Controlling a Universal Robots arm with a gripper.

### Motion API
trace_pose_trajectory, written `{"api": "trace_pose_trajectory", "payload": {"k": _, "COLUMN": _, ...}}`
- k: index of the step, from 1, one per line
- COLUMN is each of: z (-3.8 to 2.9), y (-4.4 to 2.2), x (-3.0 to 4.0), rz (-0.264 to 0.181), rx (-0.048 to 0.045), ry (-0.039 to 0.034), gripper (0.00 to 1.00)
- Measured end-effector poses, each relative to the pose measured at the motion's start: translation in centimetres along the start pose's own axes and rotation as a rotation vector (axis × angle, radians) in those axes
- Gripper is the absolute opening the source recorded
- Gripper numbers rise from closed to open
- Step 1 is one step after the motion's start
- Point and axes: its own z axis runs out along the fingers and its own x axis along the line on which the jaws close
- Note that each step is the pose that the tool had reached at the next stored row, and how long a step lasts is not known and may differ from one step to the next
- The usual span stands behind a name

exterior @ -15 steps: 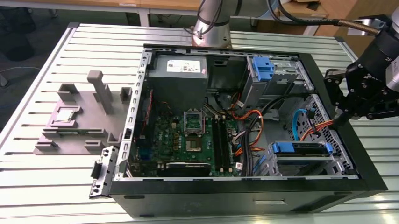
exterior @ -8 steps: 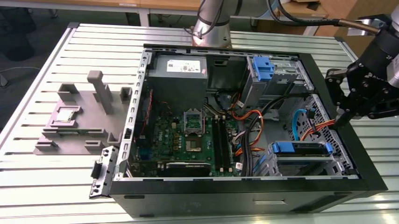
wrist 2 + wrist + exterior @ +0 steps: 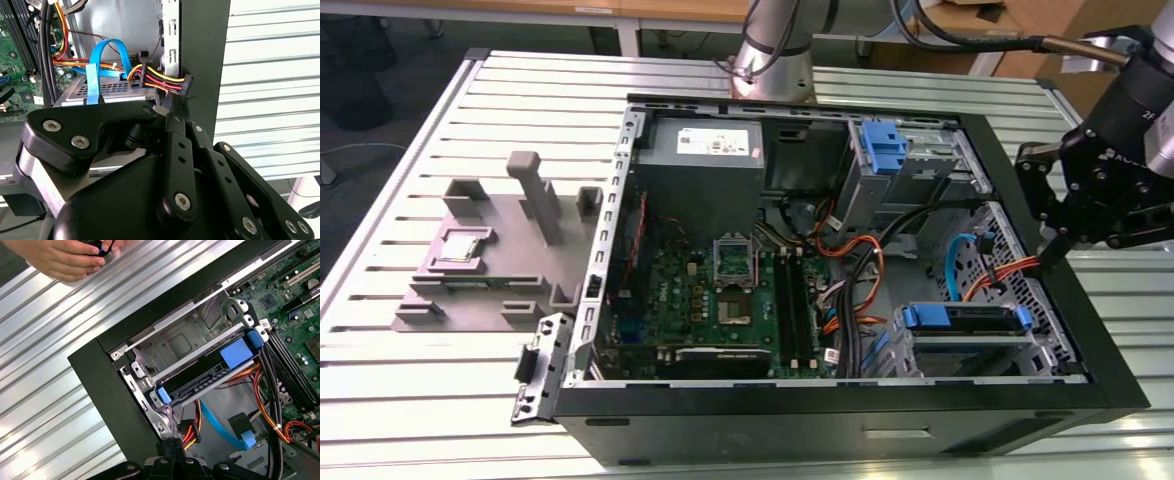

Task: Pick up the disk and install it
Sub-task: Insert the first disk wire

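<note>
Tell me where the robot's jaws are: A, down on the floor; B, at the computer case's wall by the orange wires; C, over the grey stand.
B: in the exterior view the jaws hang at the computer case's wall, right by the orange wires, far from the grey stand.

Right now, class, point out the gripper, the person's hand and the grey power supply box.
gripper (image 3: 1053, 258), exterior view, fingertips.
hand (image 3: 60, 257), first wrist view, its middle.
grey power supply box (image 3: 700, 185), exterior view, bare side.
</note>
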Motion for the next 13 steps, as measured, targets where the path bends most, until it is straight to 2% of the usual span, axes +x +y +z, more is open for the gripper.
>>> {"api": "trace_pose_trajectory", "payload": {"k": 3, "z": 0.00, "y": -0.17, "x": 0.02, "rz": 0.000, "rx": -0.0068, "ry": 0.0046, "gripper": 0.11}}
{"api": "trace_pose_trajectory", "payload": {"k": 4, "z": 0.01, "y": -0.18, "x": 0.04, "rz": 0.000, "rx": -0.0072, "ry": 0.0049, "gripper": 0.17}}
{"api": "trace_pose_trajectory", "payload": {"k": 5, "z": 0.00, "y": -0.18, "x": 0.04, "rz": 0.000, "rx": -0.0073, "ry": 0.0050, "gripper": 0.17}}
{"api": "trace_pose_trajectory", "payload": {"k": 7, "z": 0.00, "y": -0.19, "x": 0.04, "rz": 0.000, "rx": -0.0073, "ry": 0.0050, "gripper": 0.29}}
{"api": "trace_pose_trajectory", "payload": {"k": 8, "z": 0.00, "y": -0.19, "x": 0.04, "rz": 0.000, "rx": -0.0078, "ry": 0.0053, "gripper": 0.29}}
{"api": "trace_pose_trajectory", "payload": {"k": 9, "z": 0.01, "y": -0.20, "x": 0.03, "rz": -0.001, "rx": -0.0103, "ry": 0.0070, "gripper": 0.29}}
{"api": "trace_pose_trajectory", "payload": {"k": 10, "z": 0.00, "y": -0.23, "x": 0.05, "rz": -0.001, "rx": -0.0145, "ry": 0.0099, "gripper": 0.36}}
{"api": "trace_pose_trajectory", "payload": {"k": 13, "z": 0.10, "y": -0.37, "x": 0.00, "rz": -0.002, "rx": -0.0303, "ry": 0.0207, "gripper": 0.36}}
